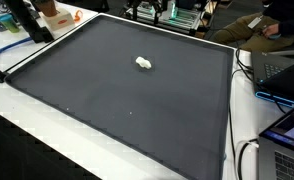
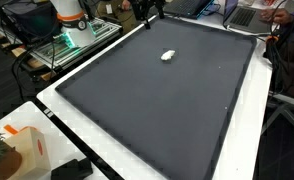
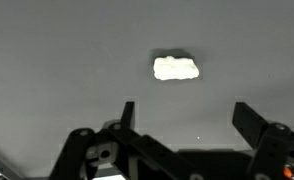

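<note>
writing: any print on the box by the tabletop's near corner is too small to read
count: one dark mat, one white lump, two laptops beside the mat's right edge
lump place: on the mat, in its far half in both exterior views, well apart from every corner
lump axis: long axis runs left to right in the wrist view, across the gap between the jaws; both ends blunt
jaws: released, spread wide, grasping nothing, above the mat and apart from the lump
</note>
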`<act>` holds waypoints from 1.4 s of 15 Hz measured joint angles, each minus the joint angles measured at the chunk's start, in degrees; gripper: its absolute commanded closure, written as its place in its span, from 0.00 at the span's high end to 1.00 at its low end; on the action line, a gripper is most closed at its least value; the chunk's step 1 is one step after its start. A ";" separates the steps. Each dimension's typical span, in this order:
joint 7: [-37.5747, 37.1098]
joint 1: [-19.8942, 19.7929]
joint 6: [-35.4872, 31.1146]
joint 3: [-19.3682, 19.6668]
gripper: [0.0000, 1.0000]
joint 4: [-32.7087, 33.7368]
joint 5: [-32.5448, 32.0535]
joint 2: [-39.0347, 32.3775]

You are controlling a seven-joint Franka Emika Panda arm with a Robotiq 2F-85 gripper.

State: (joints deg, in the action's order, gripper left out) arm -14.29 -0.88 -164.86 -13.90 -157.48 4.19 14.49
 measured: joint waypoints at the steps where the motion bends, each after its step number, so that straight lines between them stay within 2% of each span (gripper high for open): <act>1: -4.70 -3.79 -3.19 -4.50 1.00 0.02 -2.13 -1.14; 4: -18.20 -16.34 -6.81 -16.13 1.00 0.49 -12.29 -1.82; 6: -22.67 -20.45 -6.81 -19.81 1.00 1.15 -16.00 -1.77; 12: -22.92 -21.17 -6.95 -21.10 1.00 1.61 -16.22 -2.09; 15: -23.29 -21.71 -7.10 -23.23 1.00 1.88 -16.59 -2.59; 18: -26.78 -24.96 -7.11 -27.25 1.00 2.50 -19.93 -2.79; 21: -33.27 -30.73 -7.10 -32.53 1.00 3.83 -24.17 -2.76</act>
State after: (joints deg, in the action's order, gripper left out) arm -47.56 -31.61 -171.97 -46.43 -153.65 -19.99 11.73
